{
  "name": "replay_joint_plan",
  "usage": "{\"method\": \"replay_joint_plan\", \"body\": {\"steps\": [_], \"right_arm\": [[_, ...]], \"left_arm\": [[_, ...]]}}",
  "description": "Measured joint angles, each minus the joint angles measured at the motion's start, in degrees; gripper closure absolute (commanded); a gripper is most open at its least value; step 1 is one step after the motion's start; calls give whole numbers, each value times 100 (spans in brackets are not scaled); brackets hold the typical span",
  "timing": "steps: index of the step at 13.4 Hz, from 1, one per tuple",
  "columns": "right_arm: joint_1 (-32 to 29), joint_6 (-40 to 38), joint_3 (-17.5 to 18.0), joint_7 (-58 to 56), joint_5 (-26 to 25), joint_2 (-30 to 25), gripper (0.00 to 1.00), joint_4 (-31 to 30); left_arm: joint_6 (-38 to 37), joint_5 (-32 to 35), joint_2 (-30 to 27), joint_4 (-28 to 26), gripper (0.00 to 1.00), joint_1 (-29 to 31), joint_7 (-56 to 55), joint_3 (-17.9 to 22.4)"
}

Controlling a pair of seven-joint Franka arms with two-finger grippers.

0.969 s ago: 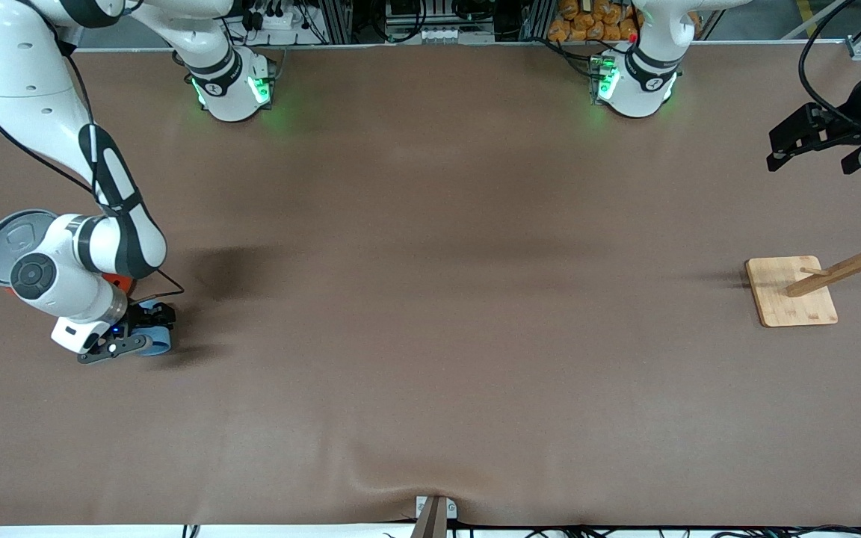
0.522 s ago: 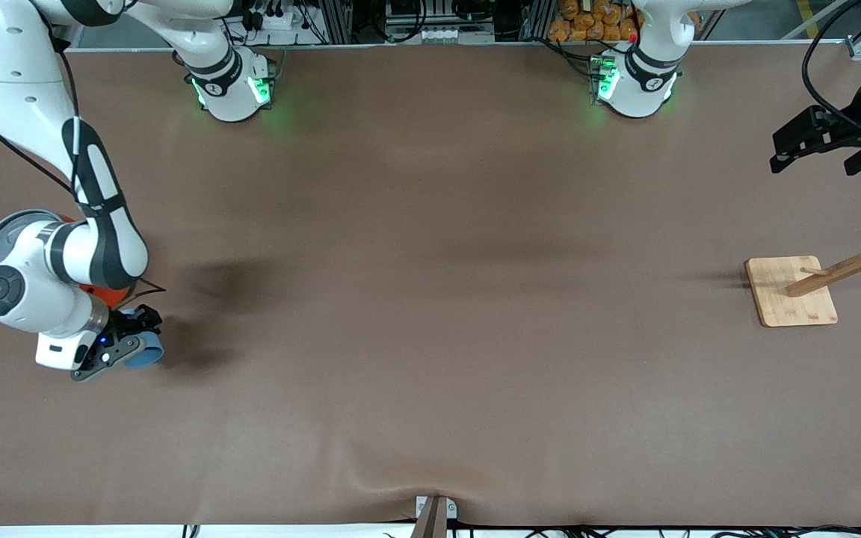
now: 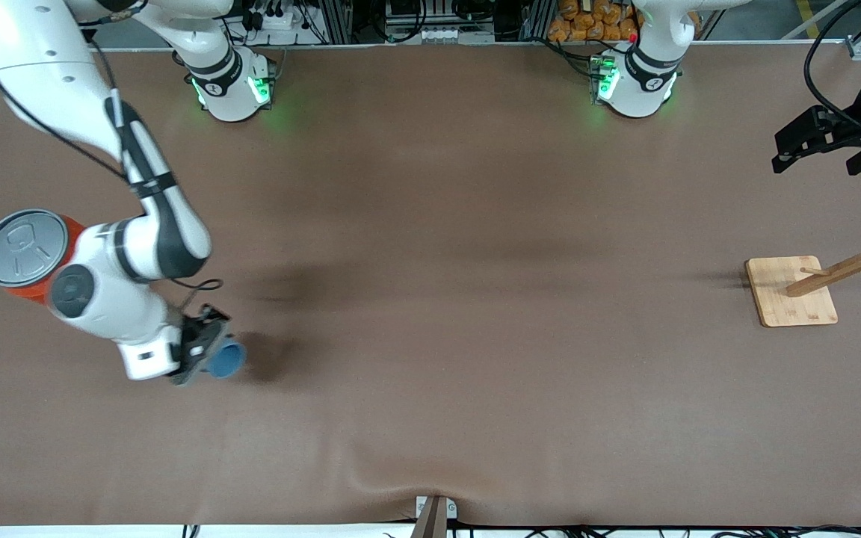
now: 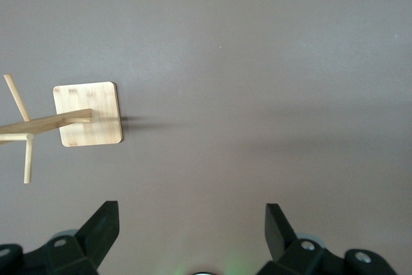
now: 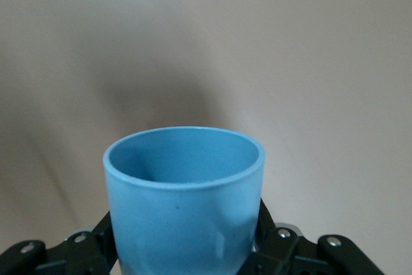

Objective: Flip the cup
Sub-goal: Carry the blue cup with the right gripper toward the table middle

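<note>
- Since a second ago the right gripper [image 3: 202, 351] has swung away from the orange can [image 3: 23, 254] toward the table's middle, taking the blue cup [image 3: 225, 359] with it; the can's grey lid, half hidden by the arm back then, is now fully visible.
- Right gripper: fingers clamped on the cup's lower body, one on each side, per the right wrist view [image 5: 183, 207]. Cup is off the table, over bare brown mat [image 3: 430, 299] at the right arm's end; shadow sits on the mat beside it.
- Cup orientation: mouth points away from the gripper, roughly sideways in the front view. Open rim faces the wrist camera, inside looks empty.
- Left gripper [image 3: 812, 142]: parked up over the table edge at the left arm's end, waiting. Fingers spread apart, nothing between them [image 4: 190, 223].
- Wooden rack [image 3: 793, 290] sits untouched below it on the mat.
- Progress, my read: pick and lift done, rotation partway. Left to do: finish turning the cup over, set it down, let go.
</note>
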Motion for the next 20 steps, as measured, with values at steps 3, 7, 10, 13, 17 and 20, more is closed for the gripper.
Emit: {"method": "replay_joint_plan", "body": {"steps": [3,7,10,13,17,20], "right_arm": [[1115,51,107,-8,-1,62,22,-7],[2056,363,86,0,-3,369,21,-20],[2226,478,64,-13,-12,576,0,-20],[2278,574,53,-14,-14,630,0,-17],[2270,376,26,-22,-11,456,0,98],[2235,-535,1,320,0,-157,0,207]], "left_arm": [[0,0,0,43,0,3,45,3],[0,91,82,42,0,13,630,13],[2,116,141,42,0,29,690,21],[2,117,142,43,0,209,738,29],[3,117,141,96,0,219,781,-42],[2,117,143,113,0,187,781,-78]]}}
